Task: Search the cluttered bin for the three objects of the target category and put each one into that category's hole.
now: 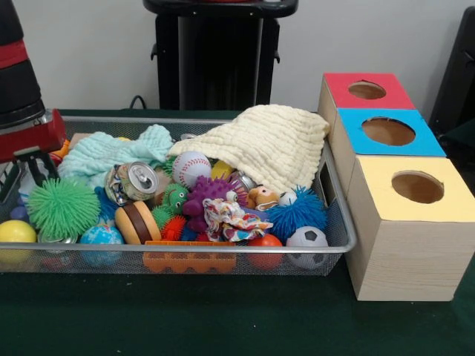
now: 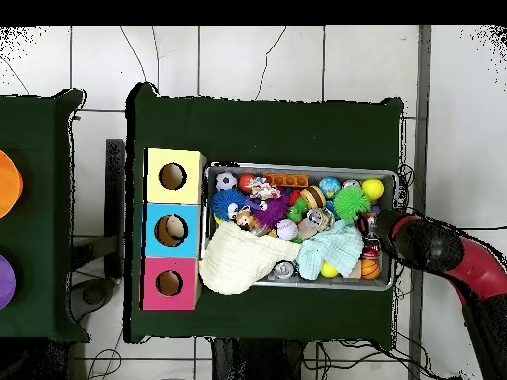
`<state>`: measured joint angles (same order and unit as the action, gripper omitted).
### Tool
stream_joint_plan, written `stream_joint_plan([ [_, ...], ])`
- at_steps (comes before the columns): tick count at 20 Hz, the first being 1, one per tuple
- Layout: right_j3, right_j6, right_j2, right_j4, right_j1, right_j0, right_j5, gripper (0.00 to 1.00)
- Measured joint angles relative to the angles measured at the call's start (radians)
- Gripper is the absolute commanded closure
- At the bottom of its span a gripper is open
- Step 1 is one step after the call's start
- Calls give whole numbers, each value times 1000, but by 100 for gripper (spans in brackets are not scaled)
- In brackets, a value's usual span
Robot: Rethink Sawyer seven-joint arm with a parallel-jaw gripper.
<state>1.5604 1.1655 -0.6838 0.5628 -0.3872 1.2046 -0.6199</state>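
The wire mesh bin (image 1: 223, 251) is full of toys and also shows in the overhead view (image 2: 317, 169). No see-through bottle shows in either view. A cream cloth (image 1: 260, 141) and a mint cloth (image 1: 111, 152) cover parts of the pile. A crushed silver can (image 1: 133, 182) lies near the middle left. My gripper (image 1: 30, 172) hangs over the bin's left end, above a green spiky ball (image 1: 63, 208). It looks open and empty. In the overhead view it (image 2: 374, 226) is at the bin's right end.
Three wooden boxes with round holes stand beside the bin: red (image 1: 367, 90), blue (image 1: 388, 131) and yellow (image 1: 418, 187). Something pale shows inside the blue box's hole (image 2: 174, 230). A baseball (image 1: 191, 169), a toy burger (image 1: 137, 221) and a small soccer ball (image 1: 306, 243) lie among the toys.
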Motion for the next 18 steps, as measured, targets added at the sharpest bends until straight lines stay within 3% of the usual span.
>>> stream_joint_plan([
  [18, 2, 0, 0, 0, -81, -4, -107, 100],
])
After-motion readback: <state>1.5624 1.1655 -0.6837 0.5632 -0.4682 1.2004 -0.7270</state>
